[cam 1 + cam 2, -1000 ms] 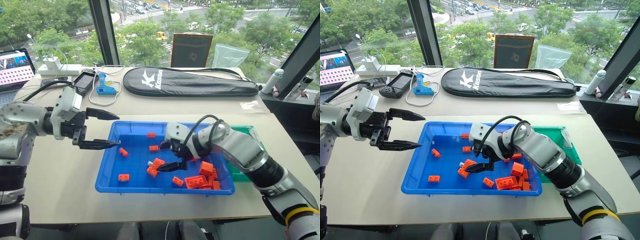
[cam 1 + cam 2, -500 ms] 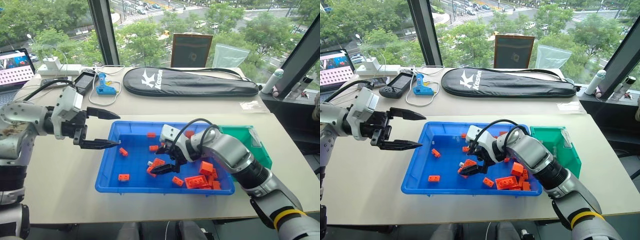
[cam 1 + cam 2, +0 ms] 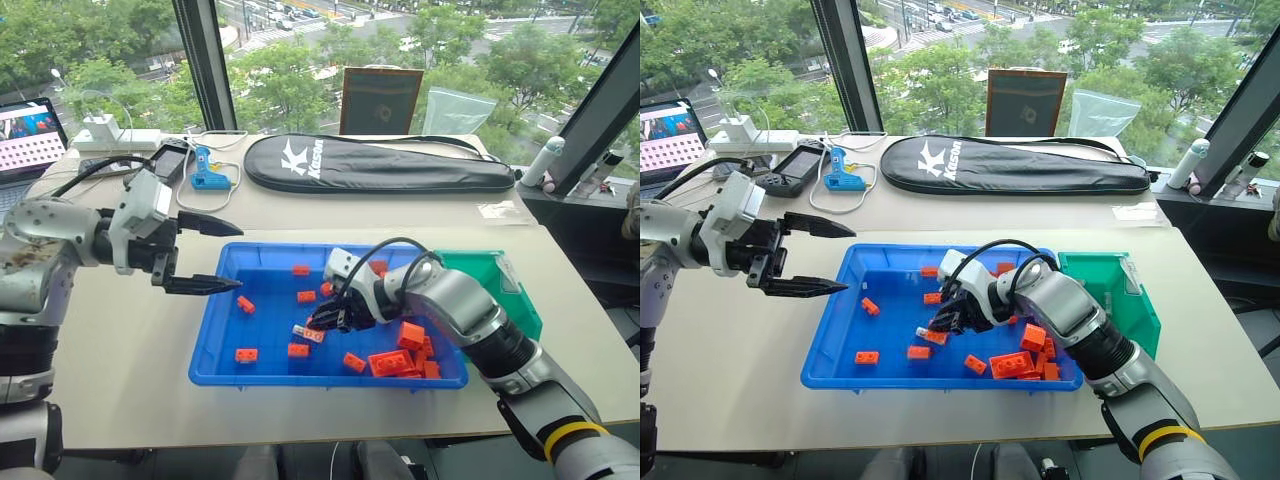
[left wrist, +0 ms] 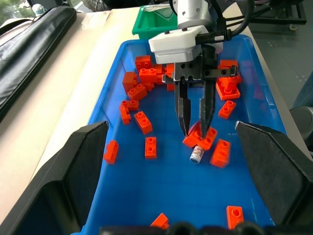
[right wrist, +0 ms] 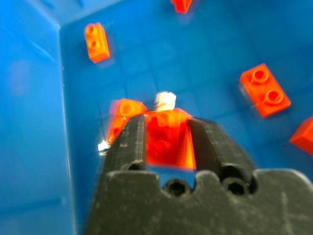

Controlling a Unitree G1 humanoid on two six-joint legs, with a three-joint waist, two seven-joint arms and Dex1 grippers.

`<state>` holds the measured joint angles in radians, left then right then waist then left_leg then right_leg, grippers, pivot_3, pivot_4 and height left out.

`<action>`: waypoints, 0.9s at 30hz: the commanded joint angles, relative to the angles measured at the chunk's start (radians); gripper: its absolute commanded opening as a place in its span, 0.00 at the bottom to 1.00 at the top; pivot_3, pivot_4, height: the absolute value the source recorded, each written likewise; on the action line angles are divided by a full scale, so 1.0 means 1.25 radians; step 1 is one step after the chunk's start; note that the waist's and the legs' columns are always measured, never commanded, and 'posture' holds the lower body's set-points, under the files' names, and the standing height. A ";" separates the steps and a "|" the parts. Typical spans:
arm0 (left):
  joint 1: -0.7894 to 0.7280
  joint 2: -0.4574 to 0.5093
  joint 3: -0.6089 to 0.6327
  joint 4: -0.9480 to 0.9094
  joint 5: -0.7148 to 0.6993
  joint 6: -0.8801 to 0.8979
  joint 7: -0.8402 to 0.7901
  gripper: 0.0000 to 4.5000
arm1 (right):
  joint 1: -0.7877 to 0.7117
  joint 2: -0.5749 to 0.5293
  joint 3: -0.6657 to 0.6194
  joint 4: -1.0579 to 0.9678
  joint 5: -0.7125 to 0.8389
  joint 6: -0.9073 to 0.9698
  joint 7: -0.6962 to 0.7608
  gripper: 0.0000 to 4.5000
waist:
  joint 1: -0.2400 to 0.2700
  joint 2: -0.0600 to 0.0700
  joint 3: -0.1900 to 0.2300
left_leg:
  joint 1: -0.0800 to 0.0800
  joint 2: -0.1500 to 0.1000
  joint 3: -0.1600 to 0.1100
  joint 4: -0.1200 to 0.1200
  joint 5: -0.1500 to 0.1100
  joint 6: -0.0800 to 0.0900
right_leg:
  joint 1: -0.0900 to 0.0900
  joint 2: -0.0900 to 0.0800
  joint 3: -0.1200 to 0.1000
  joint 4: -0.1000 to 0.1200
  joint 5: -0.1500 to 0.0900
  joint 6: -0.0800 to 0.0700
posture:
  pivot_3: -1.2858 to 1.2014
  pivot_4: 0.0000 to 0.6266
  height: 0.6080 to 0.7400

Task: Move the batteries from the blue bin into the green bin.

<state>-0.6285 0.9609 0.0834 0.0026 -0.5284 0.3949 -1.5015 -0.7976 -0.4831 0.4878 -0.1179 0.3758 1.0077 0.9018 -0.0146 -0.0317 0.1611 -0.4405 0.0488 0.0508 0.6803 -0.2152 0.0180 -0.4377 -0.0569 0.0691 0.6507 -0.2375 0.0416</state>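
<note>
Reaching down into the blue bin [image 3: 214,300] with my right gripper [image 3: 322,322], I had its jaws drawn close together, with an orange brick [image 5: 166,134] pinched between them. The one battery [image 4: 197,154] I could make out lay on the bin's grid floor just beside my fingertips, near the bin's middle and a little toward 7 o'clock. It was flat on its side, next to the pinched brick and not between my jaws.

More orange bricks were loose across the floor. The thickest heap [image 3: 405,355] was in the corner at about 4 o'clock, and single ones lay toward 9 and 12 o'clock.

The green bin [image 3: 512,290] stood at 3 o'clock of the blue one, set hard against its short side. I could not tell what it held.

My left gripper [image 3: 238,256] hung at 9 o'clock of the blue bin, just above the rim, pointing across toward the right arm. Its jaws were spread wide with nothing between them.

Both bins sat on the pale surface [image 3: 130,370]. At 12 o'clock, beyond the blue bin, lay a long black racket case [image 3: 380,165], and toward 10 o'clock a small blue tool [image 3: 207,172] and a laptop [image 3: 30,135].
</note>
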 commanded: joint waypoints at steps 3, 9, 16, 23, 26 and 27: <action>-0.021 -0.004 0.001 0.001 0.005 -0.020 0.002 1.00 | -0.010 -0.016 -0.050 -0.026 0.018 0.029 0.008 0.01 | 0.000 0.000 0.000 | 0.000 0.000 0.000 0.000 0.000 0.000 | 0.000 0.000 0.000 0.000 0.000 0.000 | 0.52 0.24 1.00; -0.031 -0.015 -0.006 0.014 0.013 -0.032 0.000 1.00 | -0.032 -0.089 -0.130 -0.027 0.044 0.051 0.034 0.01 | 0.001 0.000 0.000 | 0.000 0.000 0.000 0.000 0.000 0.000 | 0.000 0.000 0.000 0.000 0.000 0.000 | 0.52 0.24 1.00; -0.042 -0.032 -0.018 0.028 0.020 -0.045 -0.001 1.00 | -0.018 -0.166 -0.148 0.045 -0.030 -0.032 0.011 0.01 | -0.001 0.000 0.000 | 0.000 0.000 0.000 0.000 0.000 0.000 | 0.000 0.000 0.000 0.000 0.000 0.000 | 0.52 0.24 1.00; -0.066 -0.052 -0.033 0.057 0.034 -0.065 -0.002 1.00 | -0.013 -0.172 -0.157 0.097 -0.099 -0.134 -0.019 0.25 | -0.002 0.000 0.000 | 0.000 0.000 0.000 0.000 0.000 0.000 | 0.000 0.000 0.000 -0.001 0.000 0.000 | 0.52 0.24 1.00; -0.072 -0.054 -0.036 0.064 0.036 -0.069 -0.005 1.00 | -0.007 -0.175 -0.177 0.060 -0.079 -0.111 -0.010 0.45 | -0.001 0.000 0.000 | 0.000 0.000 0.000 0.000 0.000 0.000 | 0.000 0.000 0.000 -0.001 0.000 0.000 | 0.52 0.24 1.00; -0.072 -0.054 -0.036 0.065 0.036 -0.069 -0.006 1.00 | -0.005 -0.178 -0.186 0.042 -0.066 -0.097 -0.005 0.54 | 0.000 0.000 0.000 | 0.000 0.000 0.000 0.000 0.000 0.000 | 0.000 0.000 0.000 -0.001 0.000 0.000 | 0.52 0.24 1.00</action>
<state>-0.6968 0.8911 0.0293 0.0862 -0.4848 0.3260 -1.5045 -0.7993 -0.6939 0.3126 0.0076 0.2597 0.8665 0.8803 -0.0151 -0.0317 0.1611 -0.4407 0.0486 0.0511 0.6800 -0.2152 0.0180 -0.4379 -0.0569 0.0694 0.6499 -0.2374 0.0416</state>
